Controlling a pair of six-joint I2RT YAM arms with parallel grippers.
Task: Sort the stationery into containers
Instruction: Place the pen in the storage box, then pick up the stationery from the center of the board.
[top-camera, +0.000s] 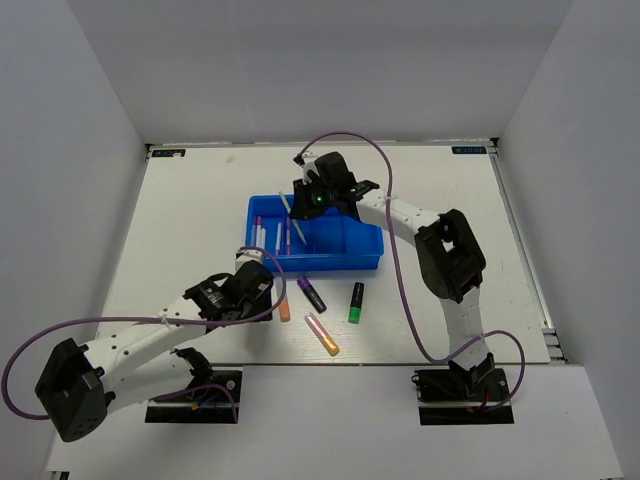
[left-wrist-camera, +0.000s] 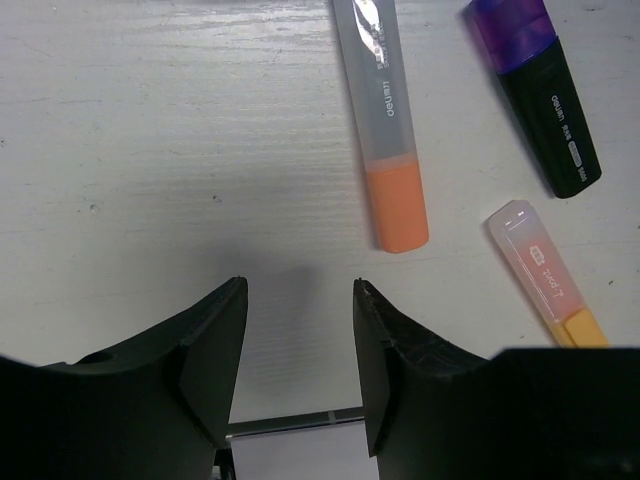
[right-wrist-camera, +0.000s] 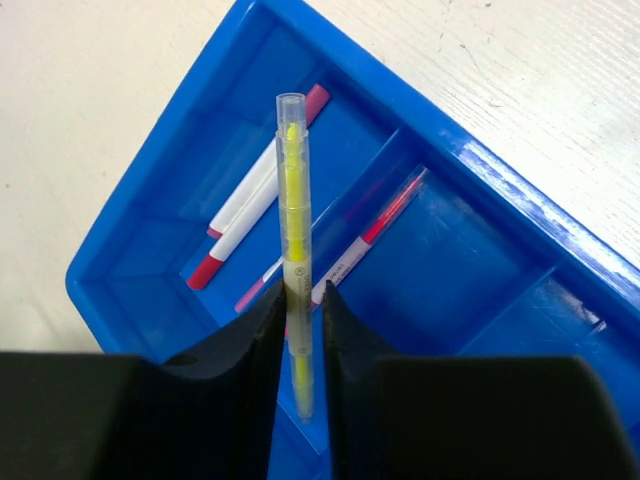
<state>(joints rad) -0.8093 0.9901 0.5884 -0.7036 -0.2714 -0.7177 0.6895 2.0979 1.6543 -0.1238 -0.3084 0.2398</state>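
A thin yellow pen (right-wrist-camera: 293, 200) stands between the fingers of my right gripper (right-wrist-camera: 302, 290), over the blue tray (right-wrist-camera: 480, 165). It leans on the left finger, and a sliver of gap shows at the right finger. In the compartments below lie white pens with red caps (right-wrist-camera: 240, 225) and a pink pen (right-wrist-camera: 370, 235). My left gripper (left-wrist-camera: 300, 285) is open and empty just above the table. Ahead of it lie an orange highlighter (left-wrist-camera: 385, 140), a purple and black one (left-wrist-camera: 545, 95) and a pink and orange one (left-wrist-camera: 545, 285).
From above, the tray (top-camera: 365, 262) sits mid-table with my right gripper (top-camera: 300, 210) over its left half. A green and black highlighter (top-camera: 356, 303) lies in front of the tray, right of the others. My left gripper (top-camera: 262, 275) is near the tray's front left corner.
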